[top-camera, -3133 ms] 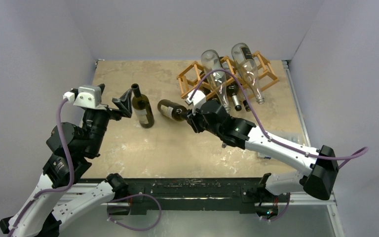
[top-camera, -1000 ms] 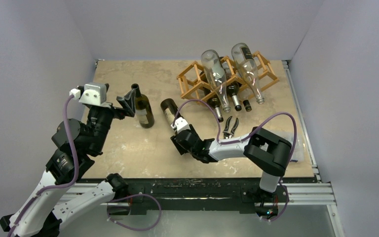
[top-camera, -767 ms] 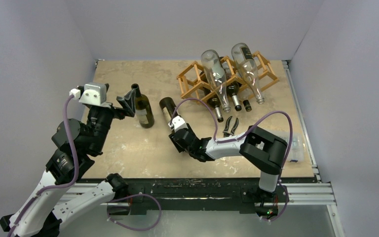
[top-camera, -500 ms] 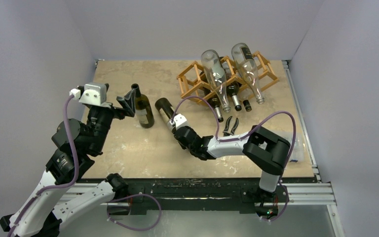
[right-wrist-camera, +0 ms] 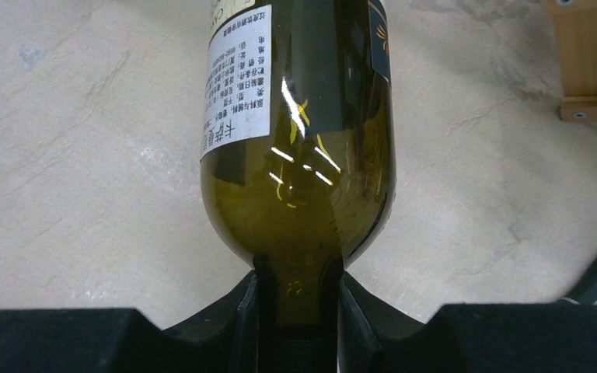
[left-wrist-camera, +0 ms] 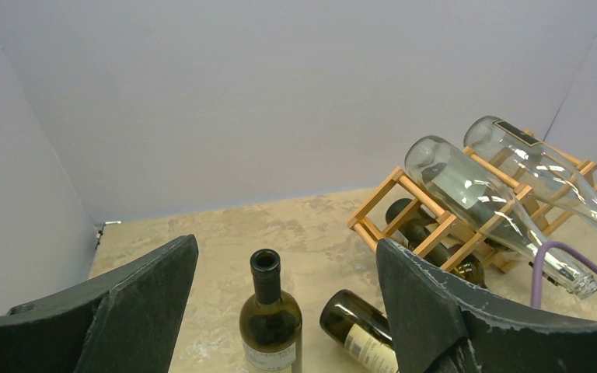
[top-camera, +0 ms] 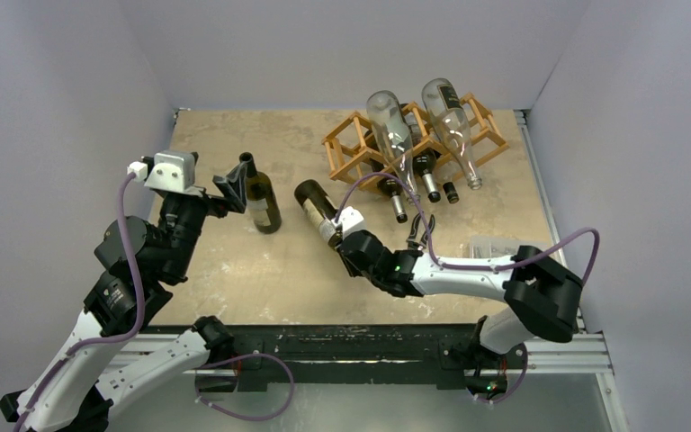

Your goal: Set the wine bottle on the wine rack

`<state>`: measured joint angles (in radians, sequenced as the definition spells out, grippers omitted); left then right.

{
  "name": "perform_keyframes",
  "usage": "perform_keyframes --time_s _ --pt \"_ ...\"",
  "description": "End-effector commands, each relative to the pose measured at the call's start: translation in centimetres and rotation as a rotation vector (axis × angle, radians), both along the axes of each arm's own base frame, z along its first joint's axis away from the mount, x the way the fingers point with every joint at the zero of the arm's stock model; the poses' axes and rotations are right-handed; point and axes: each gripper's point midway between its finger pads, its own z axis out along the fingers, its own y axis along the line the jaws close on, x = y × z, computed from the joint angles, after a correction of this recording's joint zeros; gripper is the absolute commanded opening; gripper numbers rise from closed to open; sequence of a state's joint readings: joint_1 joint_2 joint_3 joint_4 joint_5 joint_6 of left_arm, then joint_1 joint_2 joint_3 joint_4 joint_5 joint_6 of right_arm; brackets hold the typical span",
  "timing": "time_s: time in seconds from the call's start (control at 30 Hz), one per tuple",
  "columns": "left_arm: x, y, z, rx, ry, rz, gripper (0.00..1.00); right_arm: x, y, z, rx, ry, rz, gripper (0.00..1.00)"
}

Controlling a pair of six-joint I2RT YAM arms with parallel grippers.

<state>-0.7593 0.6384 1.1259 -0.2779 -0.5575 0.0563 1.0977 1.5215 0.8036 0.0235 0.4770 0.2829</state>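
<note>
Firmly, the right claw (right-wrist-camera: 295,289) is clamped on the neck of the lying wine bottle (right-wrist-camera: 303,155); the left claw (top-camera: 232,187) gapes apart beside an upright bottle (top-camera: 261,202)

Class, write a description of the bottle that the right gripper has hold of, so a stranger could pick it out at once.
On the table, look just left of the wooden rack, where two dark green bottles sit apart from it. Pick the bottle lying on its side, its neck clamped in the right gripper; the other bottle stands upright.
</note>
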Motion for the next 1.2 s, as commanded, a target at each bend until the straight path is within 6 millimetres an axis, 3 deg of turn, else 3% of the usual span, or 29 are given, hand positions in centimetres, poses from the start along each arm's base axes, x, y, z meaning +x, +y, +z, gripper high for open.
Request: perform_keyframes --time_s 0.0,0.47,0.7,1.17 --pt "-0.2 0.4 1.5 -0.027 -0.033 0.009 0.84 1.0 0.9 5.9 0.193 -0.093 -0.055 0.07" --pt "-0.2 0.2 1.4 -0.033 -0.026 0.000 0.84 -1.1 -4.0 8.5 0.226 -0.110 -0.081 0.00" --pt "0.0 0.1 1.3 -0.027 -0.019 0.000 0.84 -3.1 -4.9 9.1 0.236 -0.109 0.031 0.00" --pt "0.6 -0.8 0.6 -0.012 0.002 -0.011 0.84 -4.4 -7.4 11.2 0.332 -0.071 -0.044 0.00"
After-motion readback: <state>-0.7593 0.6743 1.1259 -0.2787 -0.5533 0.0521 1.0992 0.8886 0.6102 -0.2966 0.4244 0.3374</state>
